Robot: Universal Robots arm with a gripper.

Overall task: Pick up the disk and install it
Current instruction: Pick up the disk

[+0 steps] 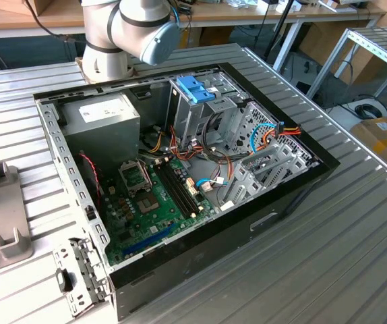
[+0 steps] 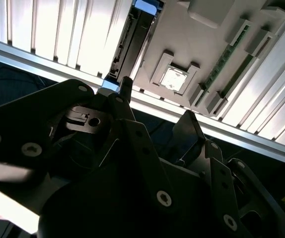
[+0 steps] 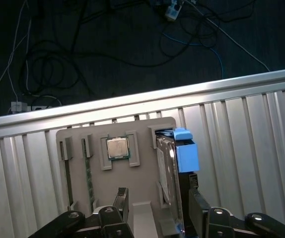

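Two-fingered black gripper: spread wide, with nothing clamped between the fingers.
Disk: the flat dark grey metal hard drive with a light blue plastic bracket stands on edge in a slot of the pale grey plastic holder tray. It sits beside a square silver processor chip and thin green memory sticks.
Gripper to disk: in the first wrist view the open fingers straddle the line of the disk, close over it. I cannot tell whether either one touches it.
Done so far: judging by this, only the approach; the disk has not been lifted out of its slot.
Left to do: the grasp, the lift, the carry and the installing itself.
Destination: the open black computer case fills the middle of the exterior view. It holds a green motherboard, a large grey power supply box at upper left of centre, and a bare blue plastic caddy handle on the metal drive cage near top centre.
Exterior view adds: the grey and pale blue robot arm at the top of the frame, one end of the tray at the exterior view's left edge, and the ribbed aluminium table under it all.
First wrist view adds: the disk's blue bracket, the chip face-on, and the dark floor with loose cables beyond the table edge.
Second wrist view adds: the disk's thin dark edge from the opposite side, running towards one fingertip, and the gripper's linkage up close.
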